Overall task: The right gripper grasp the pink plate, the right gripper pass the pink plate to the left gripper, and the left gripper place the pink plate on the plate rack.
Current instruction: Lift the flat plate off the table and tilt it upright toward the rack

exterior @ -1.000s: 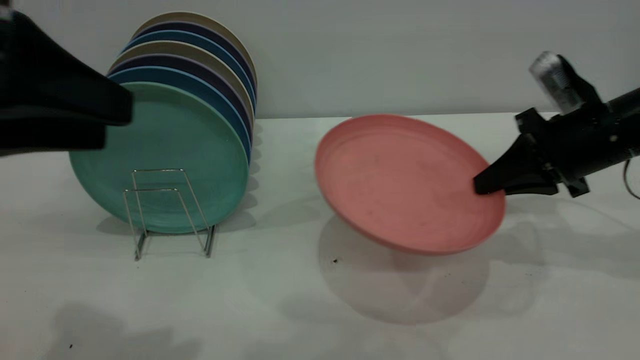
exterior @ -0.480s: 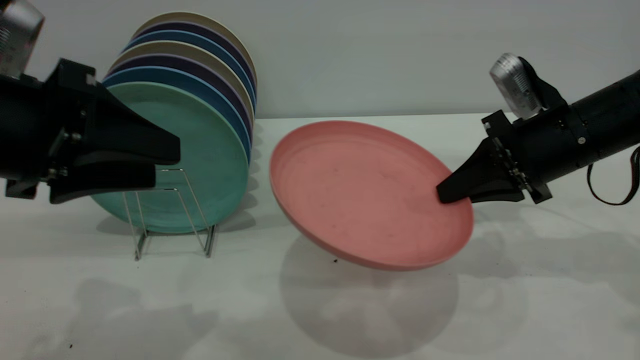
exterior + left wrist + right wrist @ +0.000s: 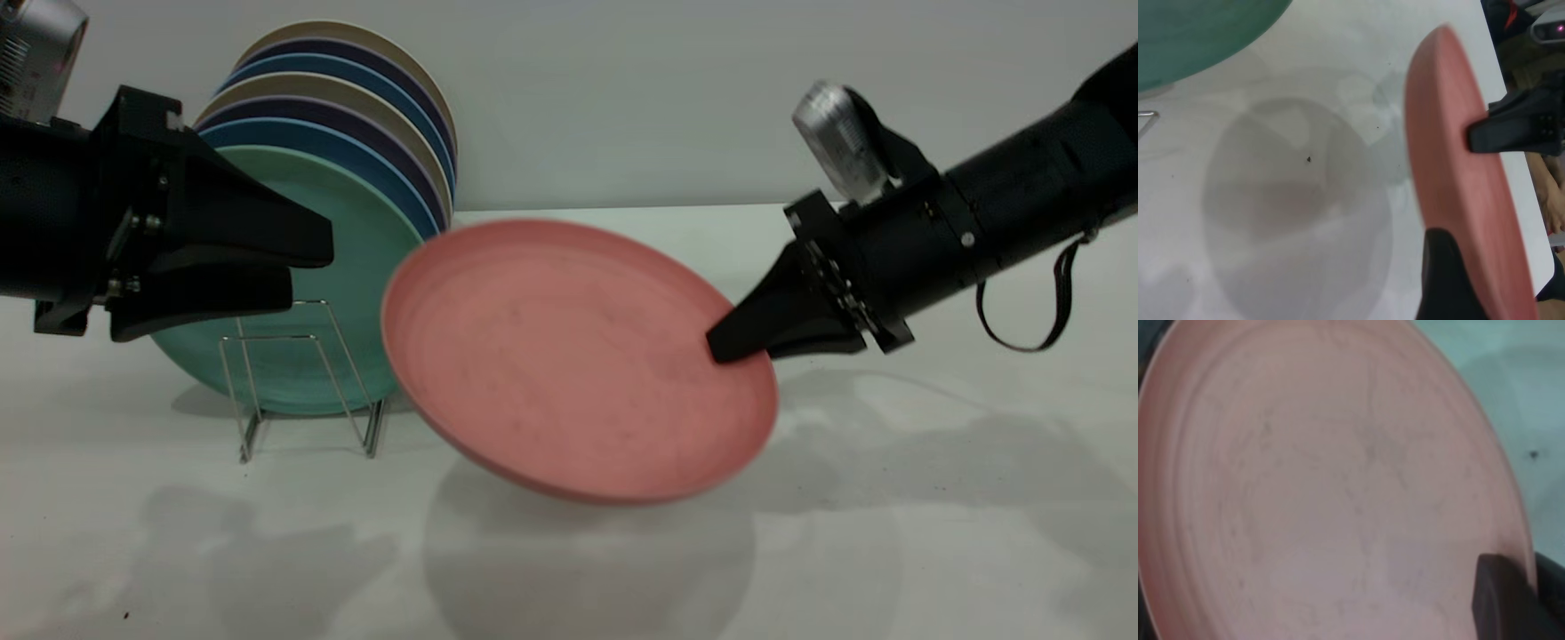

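Note:
The pink plate hangs tilted above the table, just right of the plate rack. My right gripper is shut on the plate's right rim and holds it up. The plate fills the right wrist view, with one finger over its rim. My left gripper is open and empty in front of the racked green plate, its tips a little short of the pink plate's left rim. The left wrist view shows the pink plate edge-on beside one of its fingers, and the right gripper beyond.
Several plates in green, blue, purple and beige stand upright in the rack behind its two front wire loops. The white table runs back to a grey wall.
My right gripper has carried the pink plate leftward, toward the left gripper and the rack. My left gripper has moved right and further into view, jaws open.

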`<state>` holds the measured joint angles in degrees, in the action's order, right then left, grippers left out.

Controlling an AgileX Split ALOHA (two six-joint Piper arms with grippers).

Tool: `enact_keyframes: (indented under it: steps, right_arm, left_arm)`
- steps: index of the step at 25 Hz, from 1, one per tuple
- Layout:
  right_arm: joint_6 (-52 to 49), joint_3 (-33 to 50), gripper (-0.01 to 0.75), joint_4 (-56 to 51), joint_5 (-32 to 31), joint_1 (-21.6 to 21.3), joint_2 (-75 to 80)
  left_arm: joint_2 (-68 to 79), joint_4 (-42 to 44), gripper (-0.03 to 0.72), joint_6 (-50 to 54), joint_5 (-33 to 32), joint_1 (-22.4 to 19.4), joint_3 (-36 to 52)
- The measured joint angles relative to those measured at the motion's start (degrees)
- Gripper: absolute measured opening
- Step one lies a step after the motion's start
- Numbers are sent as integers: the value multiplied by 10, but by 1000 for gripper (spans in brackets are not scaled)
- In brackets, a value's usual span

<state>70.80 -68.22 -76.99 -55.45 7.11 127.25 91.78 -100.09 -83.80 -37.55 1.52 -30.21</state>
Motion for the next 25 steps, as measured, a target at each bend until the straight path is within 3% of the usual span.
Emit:
enact_keyframes:
  steps: [17,19,24,25]
  right_arm:
    - [-4,0,14,-33,-18,98,-11]
    - [-2,0,14,-35,-20,108,-11]
    - [19,1,21,-60,-39,116,-11]
    - [22,1,26,-66,-41,116,-11]
  left_arm:
    - [0,-1,437,-1,3,0,0]
    - [0,-1,395,-1,5,0,0]
    - [0,-4,143,-2,22,-1,0]
    - [0,-3,129,-3,32,-2,0]
